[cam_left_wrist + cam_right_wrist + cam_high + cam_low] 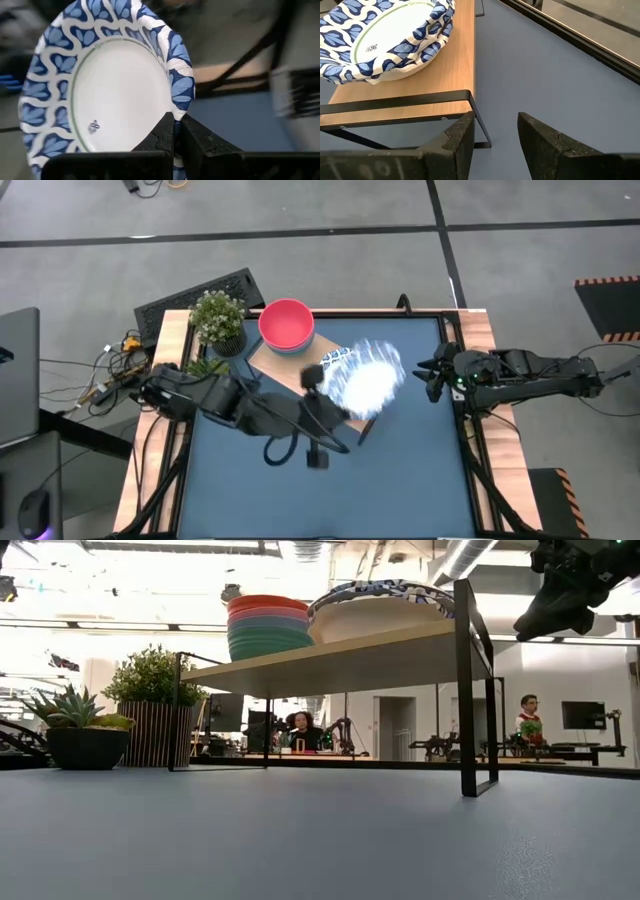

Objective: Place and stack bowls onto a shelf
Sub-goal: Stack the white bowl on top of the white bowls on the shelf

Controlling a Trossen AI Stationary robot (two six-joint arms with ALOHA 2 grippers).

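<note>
A pink bowl [287,325] sits on a green one at the far-left end of the light-wood shelf [265,358]; the low view shows this stack [268,625]. White bowls with blue-patterned rims [385,40] are stacked at the shelf's right end [385,605]. My left gripper [322,375] is in the air above that stack, shut on another patterned bowl [115,85]. My right gripper [428,372] hovers open to the right of the shelf's end, touching nothing [495,135]. My left gripper pinches this patterned bowl by its blue rim [180,95] between its two fingers, one on the inner side and one on the outer. The fingers come roughly level from the table's left. The bowl is in the air, clear of the patterned bowls beneath it.
A leafy potted plant [217,318] and a small succulent [205,365] stand at the shelf's far-left end. The shelf's black metal legs [466,690] stand on the blue tabletop [400,480]. Bare tabletop lies toward the near edge. People sit in the room beyond.
</note>
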